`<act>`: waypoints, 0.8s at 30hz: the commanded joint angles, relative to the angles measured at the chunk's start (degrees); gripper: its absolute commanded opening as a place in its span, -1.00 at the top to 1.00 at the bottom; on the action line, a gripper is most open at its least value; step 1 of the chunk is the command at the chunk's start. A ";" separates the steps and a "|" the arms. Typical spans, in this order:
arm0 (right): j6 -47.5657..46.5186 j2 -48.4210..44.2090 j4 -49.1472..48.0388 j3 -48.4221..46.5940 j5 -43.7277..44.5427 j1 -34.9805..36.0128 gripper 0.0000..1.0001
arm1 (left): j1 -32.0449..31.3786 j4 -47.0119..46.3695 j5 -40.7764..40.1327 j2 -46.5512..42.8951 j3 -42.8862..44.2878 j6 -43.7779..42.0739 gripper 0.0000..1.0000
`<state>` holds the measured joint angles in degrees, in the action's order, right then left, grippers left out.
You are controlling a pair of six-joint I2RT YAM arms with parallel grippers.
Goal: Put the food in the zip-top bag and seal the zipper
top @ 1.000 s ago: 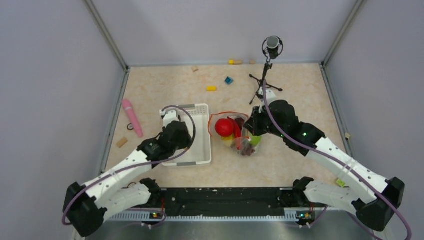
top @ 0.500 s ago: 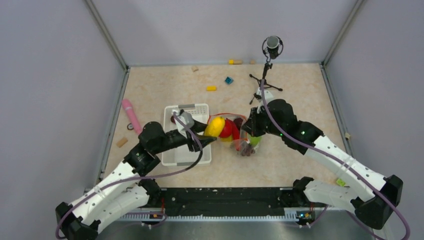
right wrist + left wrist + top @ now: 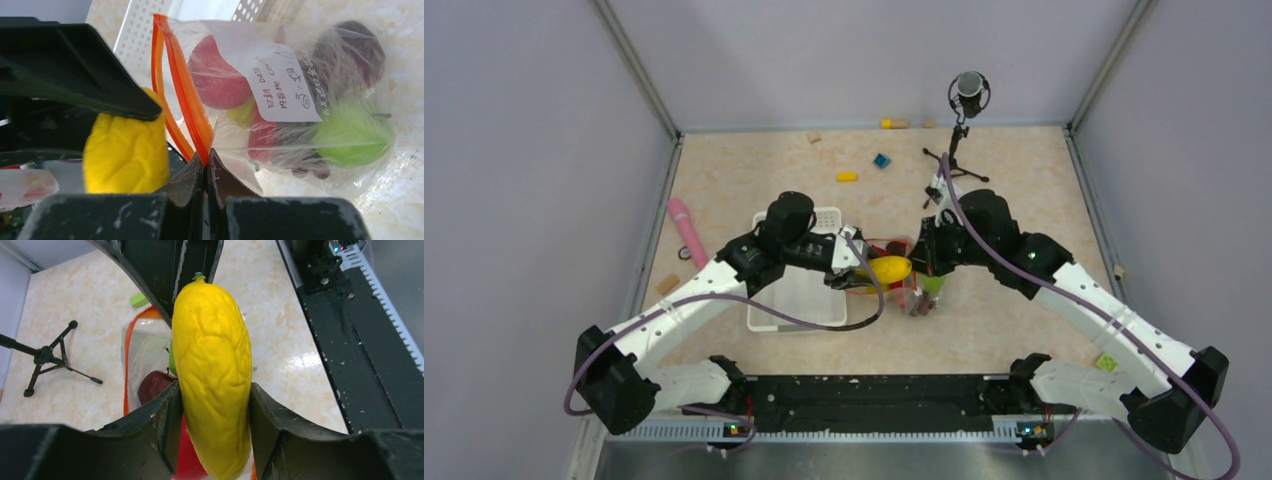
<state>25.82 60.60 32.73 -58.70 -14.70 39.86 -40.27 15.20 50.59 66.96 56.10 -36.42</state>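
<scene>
L gripper [image 3: 212,405] clamped on bumpy yellow fruit [image 3: 212,370], at mouth of zip-top bag [image 3: 240,37], centre of top view, just right of white basket [image 3: 809,290]. R gripper [image 3: 206,162] pinches zipper [image 3: 182,85]. Red apple [image 3: 215,80] and green fruit [image 3: 350,132] are inside bag.

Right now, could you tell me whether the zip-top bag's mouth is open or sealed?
Open: the zipper runs as two orange-red strips spread apart in the right wrist view, the right gripper pinching it where they meet.
</scene>
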 commanded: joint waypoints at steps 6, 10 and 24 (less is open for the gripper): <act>0.87 -0.94 2.42 -6.49 -5.12 -1.35 1.00 | 0.06 1.87 -7.38 3.12 1.75 -5.91 1.00; 0.84 -1.47 2.52 -6.51 -5.12 -1.36 1.00 | 0.11 2.60 -13.17 4.49 2.22 -4.09 1.00; -0.25 -1.54 2.65 -6.77 -2.55 -1.45 1.00 | -4.08 10.15 -24.49 12.96 10.96 -0.79 0.85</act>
<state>26.02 60.51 37.98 -61.32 -17.21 38.54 -42.22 23.22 29.65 78.48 63.24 -38.41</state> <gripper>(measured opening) 0.006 0.513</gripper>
